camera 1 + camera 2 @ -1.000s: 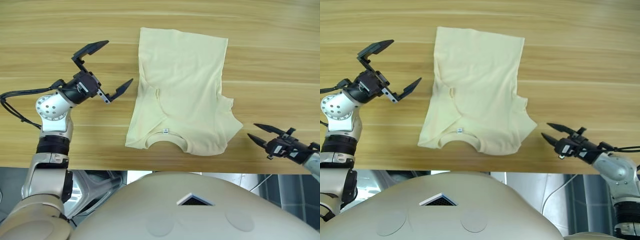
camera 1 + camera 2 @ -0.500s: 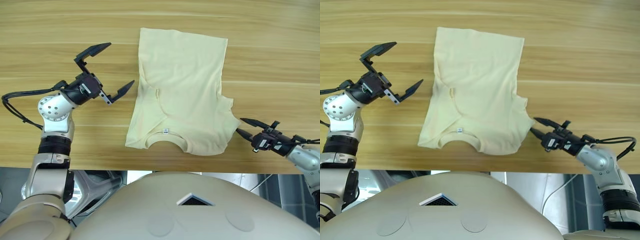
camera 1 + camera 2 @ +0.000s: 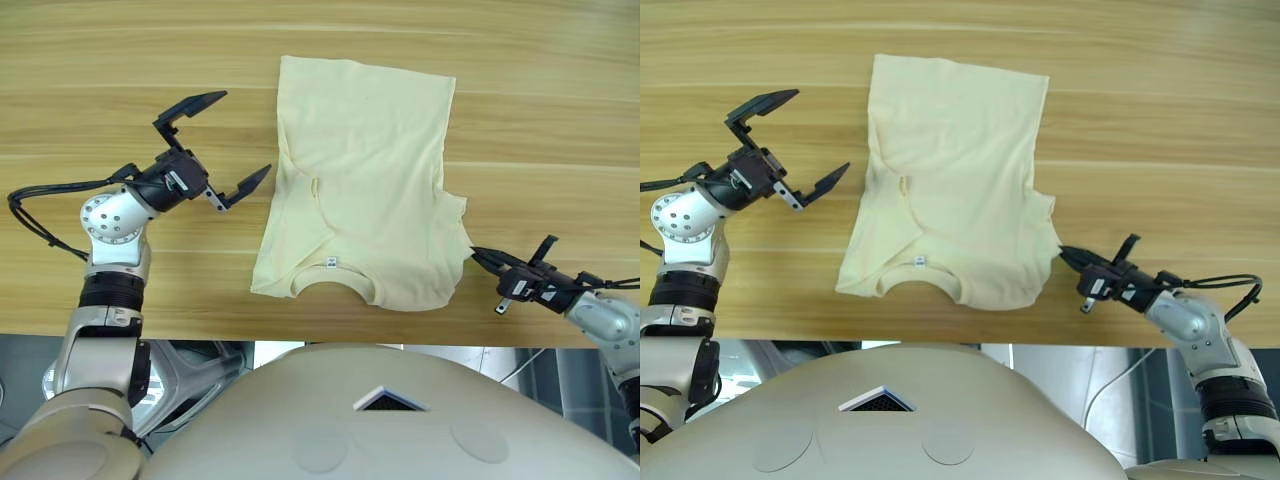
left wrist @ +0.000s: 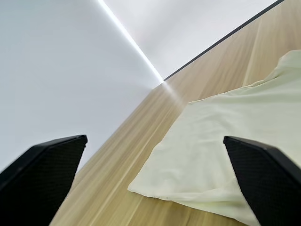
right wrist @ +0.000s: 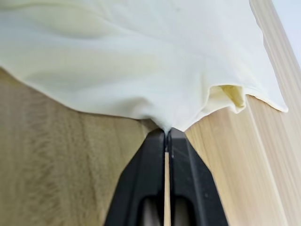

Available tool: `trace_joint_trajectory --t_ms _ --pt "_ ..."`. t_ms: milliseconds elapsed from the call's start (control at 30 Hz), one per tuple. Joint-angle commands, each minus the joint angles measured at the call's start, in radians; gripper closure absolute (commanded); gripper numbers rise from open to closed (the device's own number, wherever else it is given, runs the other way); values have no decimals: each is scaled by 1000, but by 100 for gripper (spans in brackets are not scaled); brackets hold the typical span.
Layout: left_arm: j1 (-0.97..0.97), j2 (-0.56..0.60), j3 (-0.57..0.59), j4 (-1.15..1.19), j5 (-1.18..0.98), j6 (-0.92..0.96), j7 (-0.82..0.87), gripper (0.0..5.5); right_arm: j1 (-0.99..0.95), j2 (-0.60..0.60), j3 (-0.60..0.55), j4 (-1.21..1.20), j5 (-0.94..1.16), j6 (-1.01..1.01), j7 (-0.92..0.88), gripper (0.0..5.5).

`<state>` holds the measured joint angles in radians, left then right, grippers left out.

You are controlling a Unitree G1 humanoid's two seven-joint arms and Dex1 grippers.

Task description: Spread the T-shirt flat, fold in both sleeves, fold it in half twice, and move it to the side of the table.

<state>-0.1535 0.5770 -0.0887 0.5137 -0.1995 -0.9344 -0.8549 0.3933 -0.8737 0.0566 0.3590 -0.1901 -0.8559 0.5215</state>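
On the wooden bench [image 3: 100, 60], the T-shirt [image 3: 370, 180] was laid rumpled at mid-width, collar toward the near edge. Its sleeve [image 3: 455, 215] was pinched by the right gripper [image 3: 478, 256]; the left gripper [image 3: 245, 132] was held agape alongside. The sleeve was best drawn outward low and slowly, so that the body was not dragged.

Silver-grey metal left arm [image 3: 108, 222] is sporting a round hole-dotted joint and black ribbed collar, thin black cables [image 3: 60, 185] are trailing off both wrists, and matte black pointy-fingered left gripper [image 3: 245, 132] and right gripper [image 3: 476, 254] are capping them.
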Motion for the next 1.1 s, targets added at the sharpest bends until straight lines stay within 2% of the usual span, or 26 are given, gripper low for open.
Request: trace_joint_trajectory --t_ms 33,300,533,800,1100 --pt "-19 -3 12 16 13 -11 8 10 43 -45 -38 3 3 8 3 548" --pt "-27 -9 8 16 17 -11 10 10 45 -60 -58 -59 26 -6 18 548" --pt "-30 -12 6 17 25 -8 10 10 -39 -31 -33 -131 15 27 24 548" --pt "-29 -23 1 23 38 -12 14 10 -61 -58 -60 -197 22 38 32 548" --pt "-37 -32 -5 36 54 -13 21 10 -122 -42 -1 -267 -10 58 77 548"
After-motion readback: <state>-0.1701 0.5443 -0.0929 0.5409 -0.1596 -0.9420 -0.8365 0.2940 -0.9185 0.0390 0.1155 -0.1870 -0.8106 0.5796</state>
